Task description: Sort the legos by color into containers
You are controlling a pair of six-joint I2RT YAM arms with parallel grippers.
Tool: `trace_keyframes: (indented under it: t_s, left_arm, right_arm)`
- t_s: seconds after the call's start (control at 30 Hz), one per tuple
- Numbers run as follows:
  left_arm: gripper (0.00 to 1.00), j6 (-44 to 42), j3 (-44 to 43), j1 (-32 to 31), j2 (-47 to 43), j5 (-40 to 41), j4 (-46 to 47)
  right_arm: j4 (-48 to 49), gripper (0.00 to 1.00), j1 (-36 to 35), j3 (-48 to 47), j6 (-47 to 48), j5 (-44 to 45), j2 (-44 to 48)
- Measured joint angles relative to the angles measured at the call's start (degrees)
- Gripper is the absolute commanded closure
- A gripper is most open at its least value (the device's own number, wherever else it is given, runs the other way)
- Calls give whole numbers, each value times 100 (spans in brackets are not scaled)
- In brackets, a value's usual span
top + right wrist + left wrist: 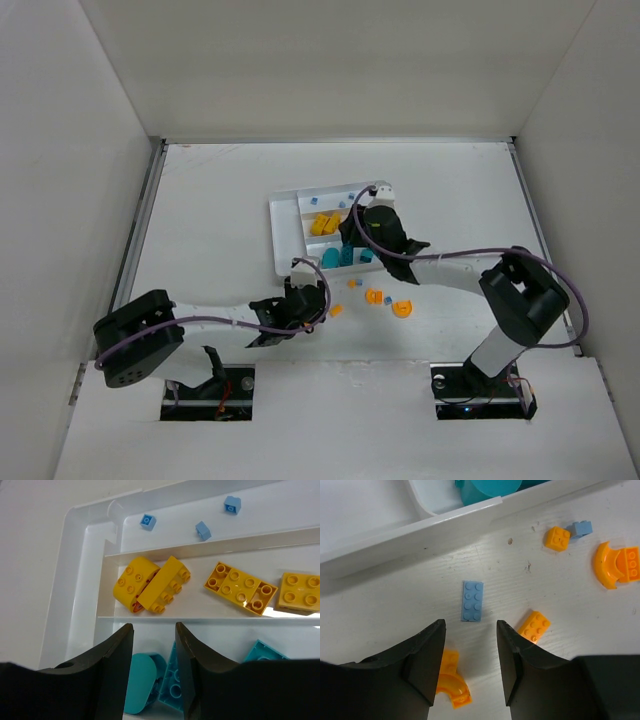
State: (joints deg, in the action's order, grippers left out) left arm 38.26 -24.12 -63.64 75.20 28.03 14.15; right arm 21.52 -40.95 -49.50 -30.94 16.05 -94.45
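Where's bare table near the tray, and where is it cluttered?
Bare: the table left of the tray, out to the side rail, and beyond its far wall. Crowded: before the near wall, where orange pieces and a light blue plate lie by the left gripper.

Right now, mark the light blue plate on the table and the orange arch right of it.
light blue plate point(472, 601), left wrist view, middle of its studded top
orange arch point(602, 565), left wrist view, on its curved band

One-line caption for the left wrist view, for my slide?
Left gripper, jaws apart and empty, facing a light blue plate on the table among loose orange pieces, white tray beyond.
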Motion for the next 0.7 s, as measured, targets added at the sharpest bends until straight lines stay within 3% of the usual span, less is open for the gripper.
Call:
trace_keyframes:
  t_s: [0.17,0.37,0.7]
  left_arm:
    - [69,-98,-92,11,321,4,240]
    - [76,-195,-264,-2,656,76,446]
    - [88,-293,-378,-50,833,199,498]
  right_arm:
    - [72,55,-68,332,-109,13,398]
    - [199,54,-258,702,-286,138,782]
    - [179,45,-848,1467,-590,741,1574]
